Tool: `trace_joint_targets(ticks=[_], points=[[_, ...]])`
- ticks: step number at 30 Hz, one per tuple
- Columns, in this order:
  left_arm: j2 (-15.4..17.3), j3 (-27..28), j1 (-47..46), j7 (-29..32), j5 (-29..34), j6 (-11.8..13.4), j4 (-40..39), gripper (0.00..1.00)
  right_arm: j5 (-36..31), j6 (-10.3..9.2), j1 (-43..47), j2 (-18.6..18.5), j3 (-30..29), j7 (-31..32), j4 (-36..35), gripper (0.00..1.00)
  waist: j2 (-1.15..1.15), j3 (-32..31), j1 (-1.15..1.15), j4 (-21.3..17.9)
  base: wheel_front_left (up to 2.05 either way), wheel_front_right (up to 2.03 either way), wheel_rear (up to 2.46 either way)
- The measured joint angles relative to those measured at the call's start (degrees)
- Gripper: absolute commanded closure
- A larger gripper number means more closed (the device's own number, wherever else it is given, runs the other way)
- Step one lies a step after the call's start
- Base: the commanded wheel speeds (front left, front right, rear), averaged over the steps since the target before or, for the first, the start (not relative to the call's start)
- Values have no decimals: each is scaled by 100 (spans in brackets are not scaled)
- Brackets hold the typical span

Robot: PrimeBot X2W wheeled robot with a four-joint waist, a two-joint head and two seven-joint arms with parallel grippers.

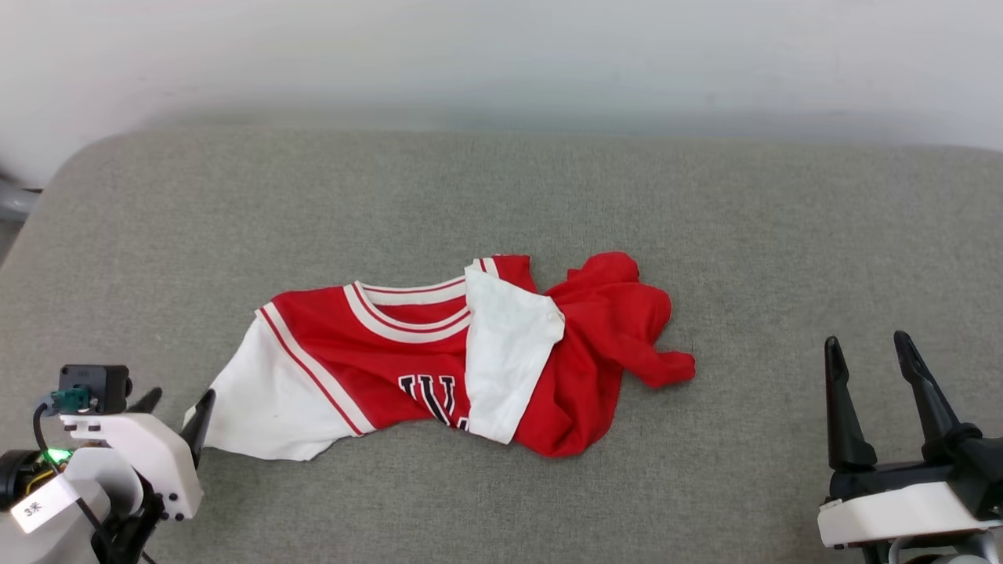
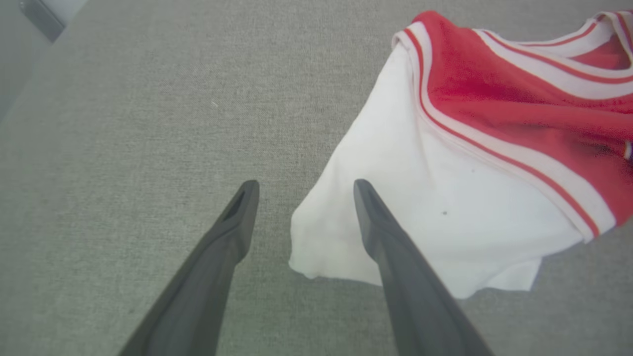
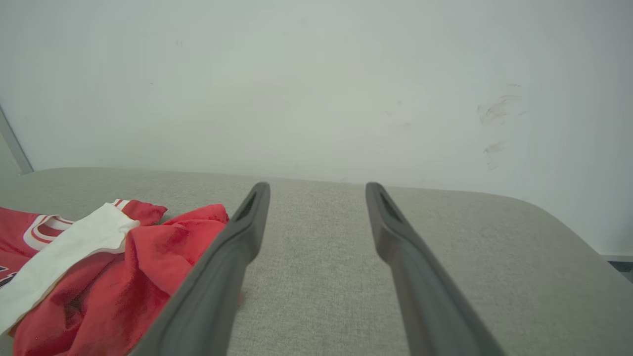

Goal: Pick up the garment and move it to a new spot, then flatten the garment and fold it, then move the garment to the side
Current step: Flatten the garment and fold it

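1. Head view: the garment (image 1: 407, 352) lies bunched midway along the grey padded surface (image 1: 501, 196), nearer its front edge.
2. Left gripper (image 1: 179, 401) gapes wide beside the white sleeve (image 2: 420, 212), holding nothing; right gripper (image 1: 866, 338) is wide too and well apart.
3. The cloth looks light and limp, and is likely best pinched at the sleeve hems or shoulders.

The left pincer (image 1: 179, 403) and right pincer (image 1: 866, 341) look identical: two long matte dark-grey plastic fingers (image 2: 222, 247) tapering to points, with a little slot sunk near each tip, on a chunky glossy white wrist shell (image 1: 901, 513). The left wrist's busier, with a small black camera box (image 1: 92, 384), a teal plug (image 1: 72, 401), a thin black cable (image 1: 34, 427), a glowing green light (image 1: 55, 454) and a white sticker label (image 1: 35, 507) with tiny dark writing.
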Motion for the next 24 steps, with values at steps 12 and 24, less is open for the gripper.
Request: trace_joint_targets(ticks=[12, 24], points=[[-481, 2765, 1306, -278, 2459, 1448, -2187, 0, -108, 0, -5, 0, -135, 0, -693, 0, 0, -533, -1, 210, 0, 0, 0], [-1664, 4418, 2973, -278, 4635, 1610, -3891, 0, -165, 0, -1348, -226, 494, 0, -1071, 0, 0, -492, 0, 428, 0, 0, 0]])
